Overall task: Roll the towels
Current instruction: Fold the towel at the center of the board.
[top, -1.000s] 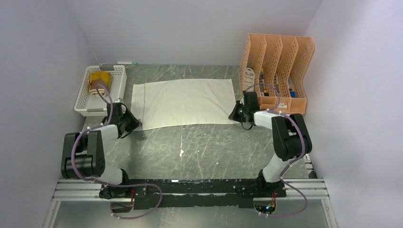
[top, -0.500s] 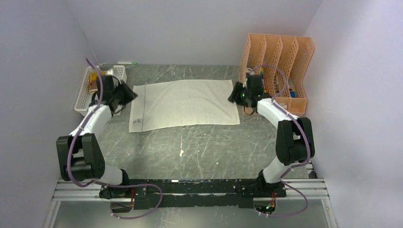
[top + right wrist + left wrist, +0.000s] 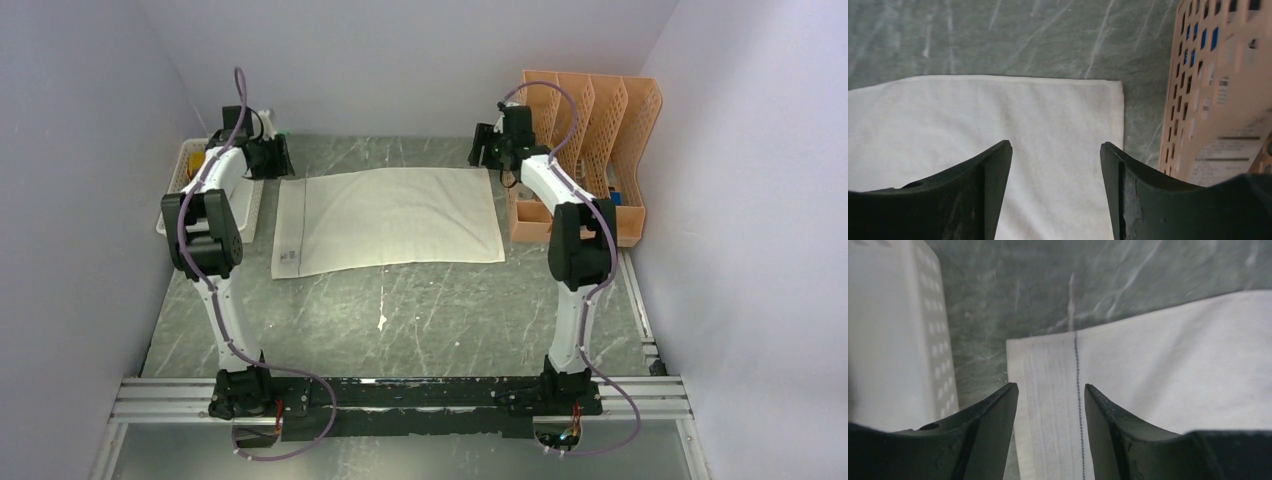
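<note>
Item 1. Cream-white towel: spread flat, unrolled, on the grey marbled counter, centre of the top view. A small label tag sits near its lower left corner. A stitched hem runs along the left short edge.

Item 2. Mustard-yellow towel: only a yellow patch shows, inside the white basket at upper left, mostly hidden by the left arm.

Item 3. Left end effector: jaws apart, nothing between them, raised over the cream towel's upper left corner. In its wrist view the fingers frame the hem strip, with the basket wall just to the left.

Item 4. Right end effector: jaws apart, holding nothing, raised over the towel's upper right corner, beside the orange file rack.
</note>
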`<state>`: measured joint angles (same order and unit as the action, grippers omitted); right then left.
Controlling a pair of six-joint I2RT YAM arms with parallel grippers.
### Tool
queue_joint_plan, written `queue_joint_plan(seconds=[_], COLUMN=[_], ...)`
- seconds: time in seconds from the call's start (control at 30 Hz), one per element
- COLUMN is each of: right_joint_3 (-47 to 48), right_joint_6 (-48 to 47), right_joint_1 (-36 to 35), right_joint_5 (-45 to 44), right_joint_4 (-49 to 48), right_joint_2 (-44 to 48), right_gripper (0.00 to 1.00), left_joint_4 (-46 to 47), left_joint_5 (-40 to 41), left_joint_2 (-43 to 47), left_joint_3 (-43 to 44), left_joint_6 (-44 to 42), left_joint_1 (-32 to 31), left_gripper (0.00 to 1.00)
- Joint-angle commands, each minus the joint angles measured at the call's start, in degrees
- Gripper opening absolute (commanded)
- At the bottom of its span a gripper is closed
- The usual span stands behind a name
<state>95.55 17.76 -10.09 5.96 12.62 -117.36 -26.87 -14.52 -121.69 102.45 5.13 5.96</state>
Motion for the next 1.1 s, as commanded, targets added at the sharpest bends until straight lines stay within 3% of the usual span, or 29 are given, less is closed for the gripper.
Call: queue_joint_plan(seconds=[0.0,0.13,0.33,0.8,0.9,1.07], right_joint_3=[8.03,12.11,9.10,9.66,9.73,11.28], right_joint_6=[-5.72,-6.60,-6.22,-6.52,-6.53,-6.66], right_joint_1=[0.31,0.24,0.30,0.27,0.25,0.26], right_joint_5=[-1.33,-0.27,1.80,3.07,3.04,1.56], right_joint_4=[5.46,7.43,5.36,5.95,5.81,6.35], right_joint_2=[-5.28,-7.92,-7.58,-9.42,-9.70,-11.45], right_gripper=[0.67,0.68,0.69,0.69,0.69,0.69], left_joint_4=[-3.85,-3.84,1.43,2.45,3.35,5.94], left_joint_5=[0.26,2.66,7.93,9.39,9.30,8.07], left_joint_2=[-3.18,-6.89,-7.67,-15.42,-15.82,-15.44], left_joint_3=[4.30,6.31,3.50,8.66,8.46,4.00], left_joint_6=[-3.08,-3.07,-2.67,-3.35,-3.37,-2.84], left_joint_1=[0.30,0.33,0.52,0.74,0.75,0.77], left_gripper=[0.64,0.65,0.65,0.56,0.50,0.26])
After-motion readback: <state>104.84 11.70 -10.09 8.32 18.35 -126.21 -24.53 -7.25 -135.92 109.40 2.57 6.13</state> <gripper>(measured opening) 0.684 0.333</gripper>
